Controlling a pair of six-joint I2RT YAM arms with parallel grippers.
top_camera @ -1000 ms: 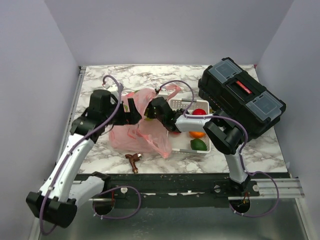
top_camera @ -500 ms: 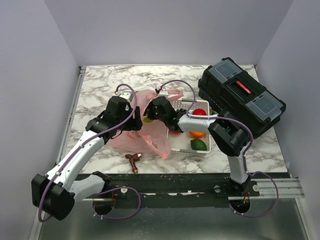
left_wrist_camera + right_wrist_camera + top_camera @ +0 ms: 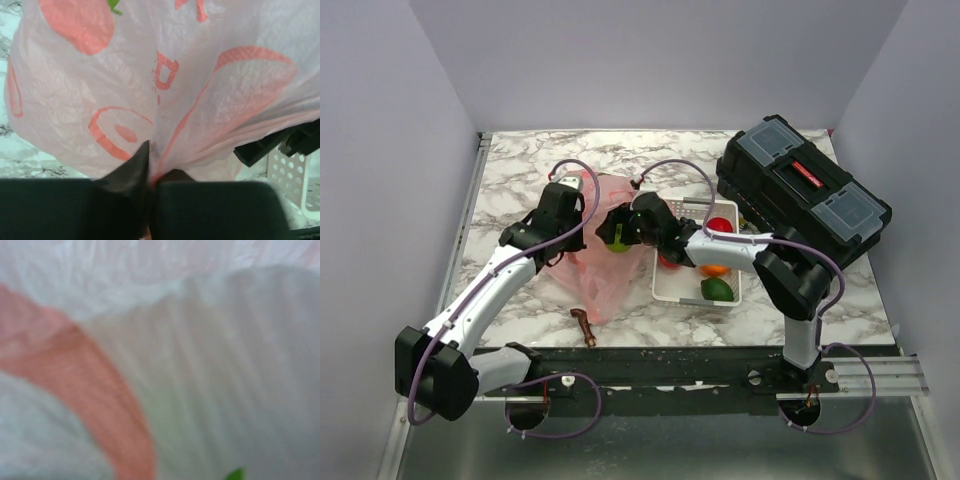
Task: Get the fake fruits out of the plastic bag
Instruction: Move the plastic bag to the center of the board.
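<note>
Left claw (image 3: 154, 167) is pressed together on a gathered fold of the plastic bag (image 3: 90, 85). From that pinch the pink printed film fans out and fills most of my left wrist feed. On the top camera I see this claw at the side of the bag farthest from the white tray (image 3: 665, 290). The bag hangs from it and drapes down onto the marble table (image 3: 520, 170), just left of the tray's rim.

My right claw (image 3: 618, 232) reaches in from the tray side to the upper part of the bag, with the light green round fruit (image 3: 617, 241) right at its tips. It is spread wide, but I cannot tell whether it is gripping the fruit. The right wrist feed gives me only blurred pink-and-white film close to the lens.

Inside the tray lie the red apple (image 3: 719, 224) at the far end, the orange (image 3: 715, 268) in the middle and the dark green oval fruit (image 3: 717, 289) at the near end. A black toolbox (image 3: 802, 192) sits beyond the tray's right side. A small brown object (image 3: 583, 325) lies on the table, near-left of the tray.
</note>
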